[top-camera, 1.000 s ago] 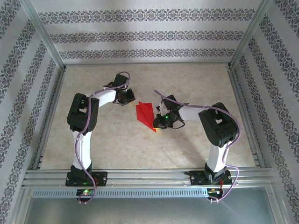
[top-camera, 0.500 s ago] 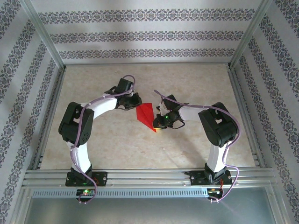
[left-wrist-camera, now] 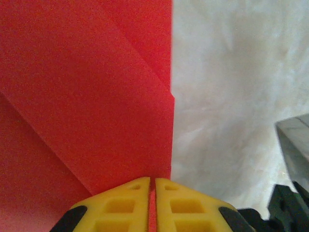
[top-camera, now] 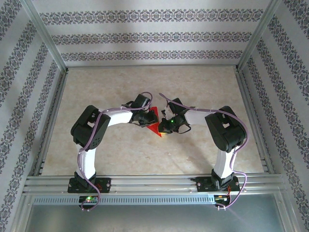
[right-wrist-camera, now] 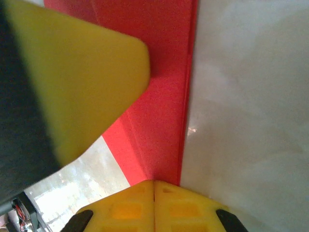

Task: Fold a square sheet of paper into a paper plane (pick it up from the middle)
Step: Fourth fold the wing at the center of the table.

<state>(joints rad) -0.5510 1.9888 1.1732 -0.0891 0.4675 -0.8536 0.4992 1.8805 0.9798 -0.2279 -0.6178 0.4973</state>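
The red paper (top-camera: pixel 154 117) lies folded into a pointed dart shape on the table's middle, between the two grippers. Its layered creases fill the left half of the left wrist view (left-wrist-camera: pixel 87 96). My left gripper (top-camera: pixel 147 119) is slightly open, and its yellow tips (left-wrist-camera: pixel 152 181) rest on the paper near its straight edge. My right gripper (top-camera: pixel 163 126) is shut, with its tips (right-wrist-camera: pixel 154 182) down on the narrow end of the folded paper (right-wrist-camera: pixel 166 121). A yellow finger of the left gripper (right-wrist-camera: pixel 82 82) overlaps the paper's far part in the right wrist view.
The beige marbled tabletop (top-camera: pixel 203 82) stretches around the paper. Aluminium frame rails (top-camera: pixel 145 182) run along the near edge, with posts at the corners. Patterned walls close off the back and sides. A grey and black part (left-wrist-camera: pixel 294 145) shows at the lower right.
The left arm swung right and towards the near edge, bringing its slightly open gripper from the paper's far left corner onto the paper. The right arm and the paper stayed put.
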